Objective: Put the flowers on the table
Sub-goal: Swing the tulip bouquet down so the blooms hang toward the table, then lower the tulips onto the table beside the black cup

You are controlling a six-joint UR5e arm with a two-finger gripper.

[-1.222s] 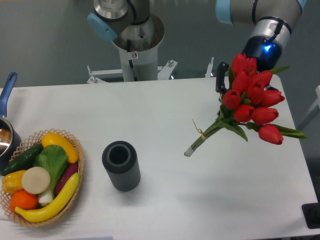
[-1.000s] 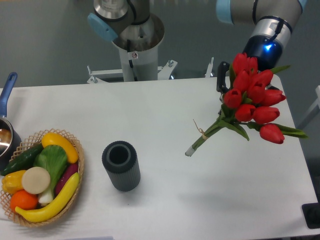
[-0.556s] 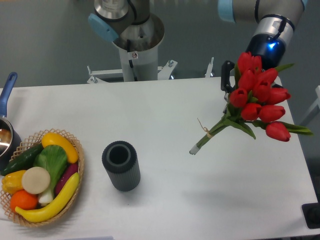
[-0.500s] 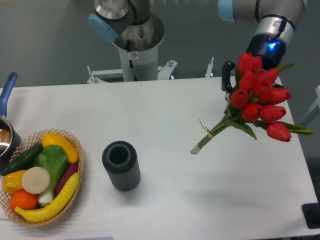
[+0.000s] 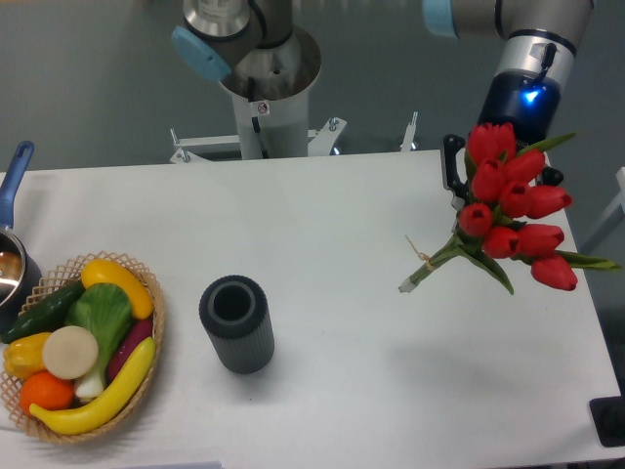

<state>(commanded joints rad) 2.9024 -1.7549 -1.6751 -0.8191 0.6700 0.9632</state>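
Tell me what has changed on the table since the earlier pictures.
The flowers have drifted toward the right edge of the table with the hand, the stem ends shifting right too. The grip looks unchanged, though the fingers are largely hidden. The dark ribbed cup and the vegetable basket stayed put.

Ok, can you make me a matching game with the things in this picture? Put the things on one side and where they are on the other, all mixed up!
Things:
1. flowers
2. dark ribbed cup
3. basket of vegetables
4. blue pan handle

Places:
A. left front part of the table
B. far left edge, behind the basket
C. right side, up by the gripper
D. standing in the middle, near the front

Pairs: 1-C, 2-D, 3-A, 4-B
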